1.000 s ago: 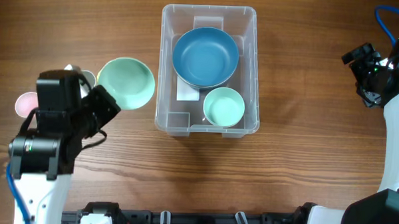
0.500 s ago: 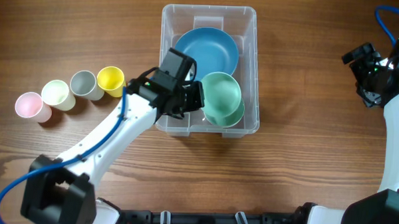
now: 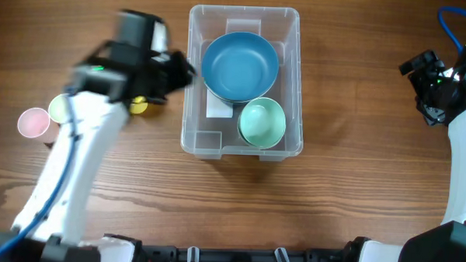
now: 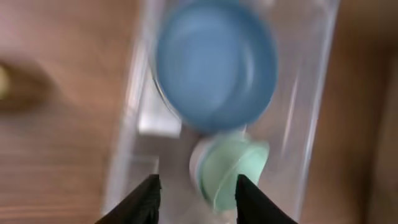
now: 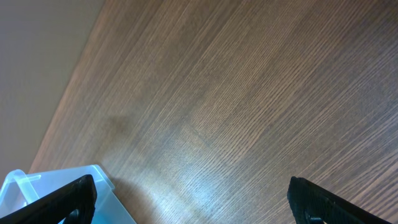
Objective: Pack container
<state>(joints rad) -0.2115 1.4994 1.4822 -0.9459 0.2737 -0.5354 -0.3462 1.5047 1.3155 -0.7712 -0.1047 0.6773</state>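
Note:
The clear container stands mid-table with a blue bowl in its far half and a mint green bowl in its near right corner. My left gripper, blurred by motion, hangs open and empty at the container's left wall. In the left wrist view its fingers are spread above the container, with the blue bowl and the green bowl below. My right gripper is open and empty at the far right; its wrist view shows bare wood and a container corner.
A pink cup, a light green cup and a yellow cup stand left of the container, partly hidden by my left arm. Bare wood lies in front of and right of the container.
My left gripper carried a mint green bowl into the container, let it go onto the green bowl there, and pulled back left and away from the container. The right arm has not moved.

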